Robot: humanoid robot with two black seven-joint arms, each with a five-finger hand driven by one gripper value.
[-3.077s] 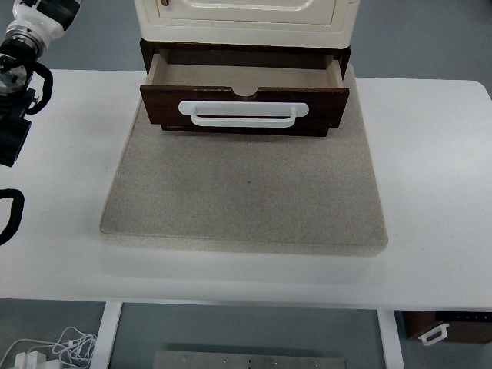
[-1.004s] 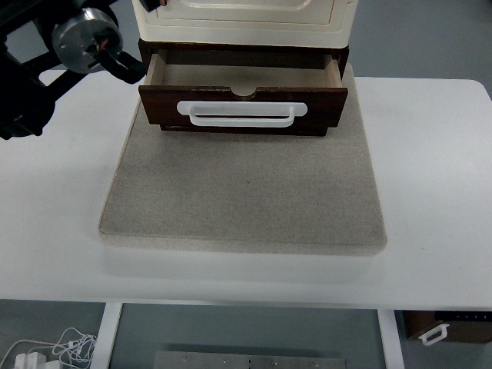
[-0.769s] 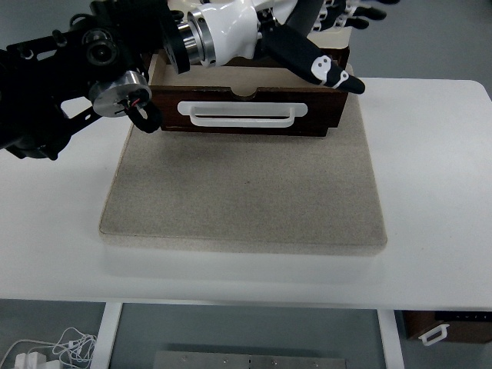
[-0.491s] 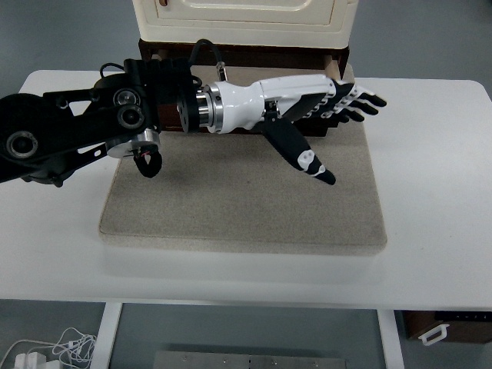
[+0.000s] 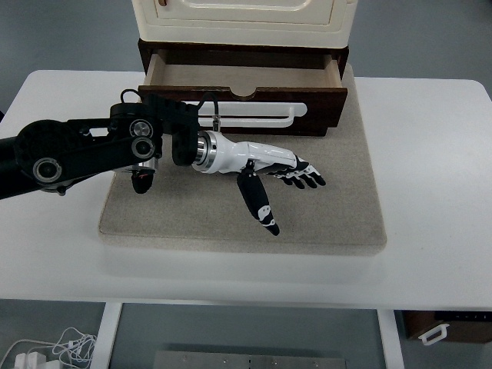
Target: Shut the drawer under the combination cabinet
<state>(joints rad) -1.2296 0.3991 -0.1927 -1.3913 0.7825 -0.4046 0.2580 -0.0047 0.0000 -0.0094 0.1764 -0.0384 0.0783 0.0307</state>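
My left hand [image 5: 265, 171], fingers spread and empty, hovers over the grey mat [image 5: 323, 207] mid-worktop, before the open drawer [image 5: 244, 88] at the far edge.

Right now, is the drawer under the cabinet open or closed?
Open. The drawer is pulled out from under the cabinet, its bare inside showing. The left hand hovers before it, fingers spread.

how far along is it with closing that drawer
Nothing is done yet: the drawer under the cream cabinet is pulled out, its empty inside showing. In hand: the left hand hovers over the grey mat in front of the drawer, fingers spread, holding nothing and not touching the white handle. Left to do: bring the hand to the drawer front and push it in flush.
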